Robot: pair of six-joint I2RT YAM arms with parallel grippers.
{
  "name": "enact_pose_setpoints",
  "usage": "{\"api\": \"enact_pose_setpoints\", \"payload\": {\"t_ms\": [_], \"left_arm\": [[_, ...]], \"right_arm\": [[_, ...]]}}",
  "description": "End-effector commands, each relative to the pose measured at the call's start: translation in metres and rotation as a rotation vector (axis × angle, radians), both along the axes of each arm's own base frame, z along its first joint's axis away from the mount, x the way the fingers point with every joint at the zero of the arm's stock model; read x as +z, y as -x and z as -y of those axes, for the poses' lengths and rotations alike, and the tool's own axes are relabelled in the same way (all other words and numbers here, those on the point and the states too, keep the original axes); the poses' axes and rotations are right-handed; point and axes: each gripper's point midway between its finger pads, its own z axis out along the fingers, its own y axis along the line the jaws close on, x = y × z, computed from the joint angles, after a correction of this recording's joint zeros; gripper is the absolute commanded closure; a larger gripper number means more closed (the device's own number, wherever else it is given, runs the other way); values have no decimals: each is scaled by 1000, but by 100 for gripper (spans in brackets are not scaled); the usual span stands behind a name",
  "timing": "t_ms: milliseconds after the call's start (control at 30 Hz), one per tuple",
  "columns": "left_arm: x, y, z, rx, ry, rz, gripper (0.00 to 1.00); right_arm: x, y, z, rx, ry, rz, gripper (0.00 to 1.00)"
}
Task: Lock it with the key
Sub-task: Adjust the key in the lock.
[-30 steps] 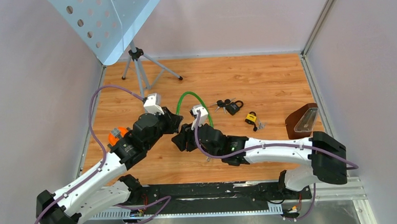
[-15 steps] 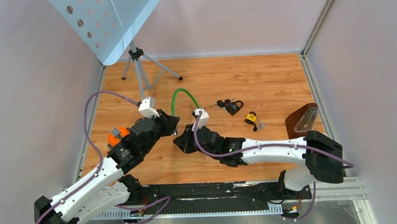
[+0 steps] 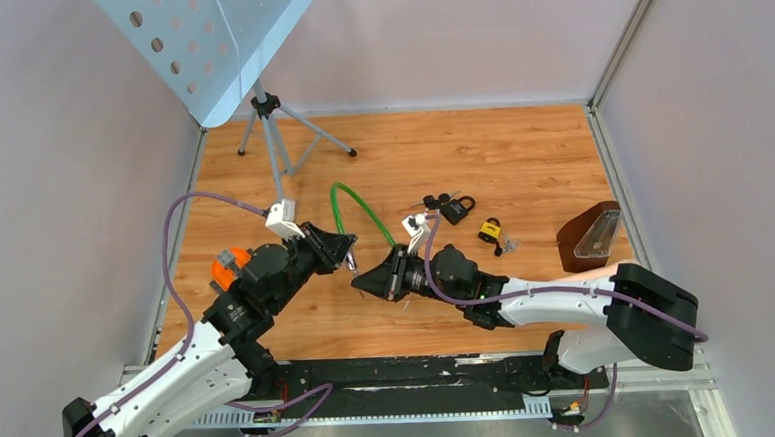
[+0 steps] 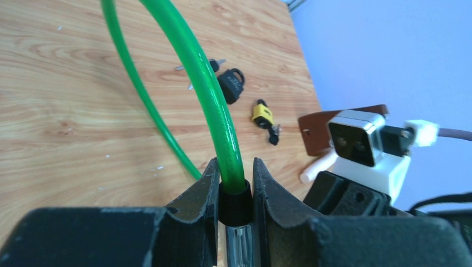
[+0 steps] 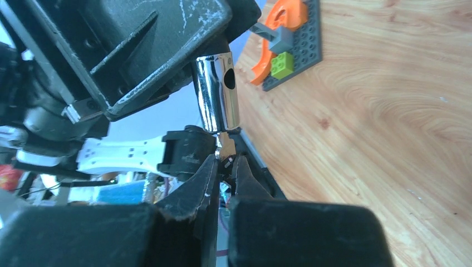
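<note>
Green cable lock point(image 4: 209, 100): glossy cable arched in a tall loop, with the black collar at its end clamped in the left gripper point(image 4: 234, 172) and the chrome cylinder point(image 5: 217, 92), side hole showing, protruding below. Key point(image 5: 225, 159): small, largely hidden, pinched in the right gripper point(image 5: 225, 167) at the cylinder's free end.

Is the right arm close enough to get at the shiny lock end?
Probably yes. The left tool holds the chrome barrel of the green cable lock just ahead of the right tool, and the small key pinched there seems to touch the barrel's end, nothing between.
</note>
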Motion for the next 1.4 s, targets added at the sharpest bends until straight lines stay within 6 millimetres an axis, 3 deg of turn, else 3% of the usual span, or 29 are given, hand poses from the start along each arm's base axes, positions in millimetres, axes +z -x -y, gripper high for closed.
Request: {"api": "enact_pose_setpoints", "payload": {"t_ms": [0,233,367,500,600,800,1033,1367], "left_arm": [[25,-11,-19,93,45,120,100],[34,-4,-14,43,103,204,100],[35,-4,-13,38,111,216,100],[29,-5,-15,51,94,196,100],[27,-6,-16,60,89,182,100],[26,-7,-10,41,62,147,100],[25,-9,-6,35,73,123,100],[15,1,7,-40,145,114,100]], "right_arm": [[50,2,14,41,-241,-27,100],[71,6,25,78,-356,-64,100],[70,4,24,84,-363,-107,100],[57,-2,16,73,-217,-65,85],[53,-12,17,35,-129,12,99],[44,-31,16,-18,24,139,100],[44,-32,9,-20,25,159,100],[89,-40,8,-93,-197,120,100]]}}
